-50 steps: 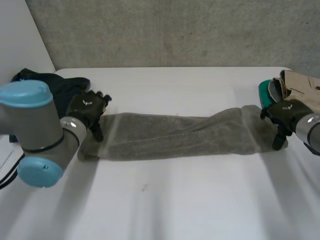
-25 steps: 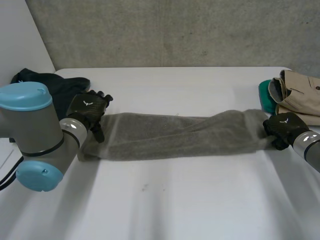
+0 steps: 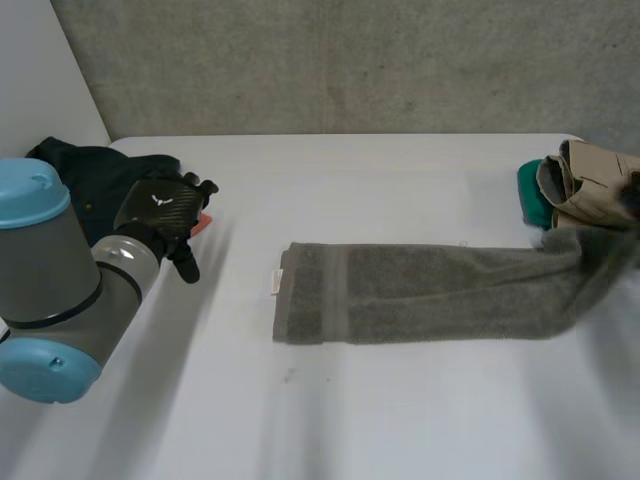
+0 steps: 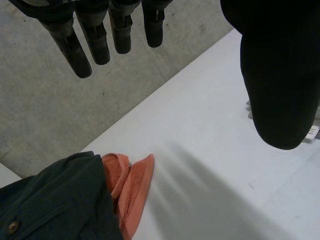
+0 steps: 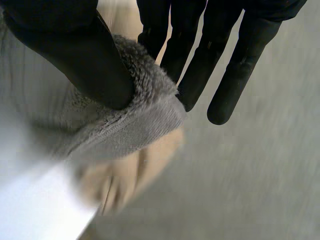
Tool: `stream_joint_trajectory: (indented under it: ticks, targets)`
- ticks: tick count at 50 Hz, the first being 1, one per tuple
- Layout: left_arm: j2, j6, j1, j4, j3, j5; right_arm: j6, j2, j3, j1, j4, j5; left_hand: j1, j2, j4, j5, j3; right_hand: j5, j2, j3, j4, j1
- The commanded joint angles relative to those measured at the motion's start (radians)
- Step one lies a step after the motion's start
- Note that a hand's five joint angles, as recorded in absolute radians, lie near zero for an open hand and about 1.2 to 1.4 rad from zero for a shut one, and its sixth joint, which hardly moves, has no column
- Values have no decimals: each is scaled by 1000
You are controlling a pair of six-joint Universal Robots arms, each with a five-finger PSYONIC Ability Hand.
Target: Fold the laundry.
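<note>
One towel [image 3: 420, 305], a long strip mid-frame (cross folds not yet done, I judge); my right hand [image 5: 65, 55] pinches its end, left hand [image 3: 160, 212] spread, empty.

There is one long grey fuzzy towel [image 3: 430, 305] on one white table [image 3: 400, 420]. Past the towel's left end are one dark green heap of clothes [image 3: 95, 180] and one small orange cloth [image 4: 132, 185]. Past the towel's right end are one folded tan piece of clothes [image 3: 590, 190] and one teal thing [image 3: 528, 195]. There are two black robot hands, the left hand [image 3: 165, 212] and the right hand [image 5: 70, 50].
</note>
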Motion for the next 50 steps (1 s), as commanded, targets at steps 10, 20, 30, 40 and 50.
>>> stream_joint_trajectory:
  ticks: [10, 20, 30, 40, 50]
  targets:
    - [49, -1, 1, 3, -38, -2, -25, 213, 5, 755, -234, -317, -17, -36, -29, -49, -38, 234, 218, 216, 199, 272]
    - [36, -3, -73, 21, 25, -3, 128, 147, 11, 742, -174, -60, -17, -36, -29, -49, -38, -988, -1003, -1005, -1023, -950]
    - [-28, -5, -228, 23, 154, -5, 818, -75, 138, 565, -43, -60, -17, -36, -29, -49, -38, -988, -1003, -1005, -1023, -950]
    - [-275, 0, -389, 20, 336, -17, 673, -74, 250, 421, 53, -43, -17, -36, -29, -49, -38, -988, -1003, -1005, -1023, -950]
    - [-481, 2, -404, 12, 481, -20, 624, -42, 265, 416, -4, -9, -11, -29, -22, -42, -31, -673, -688, -690, -708, -635]
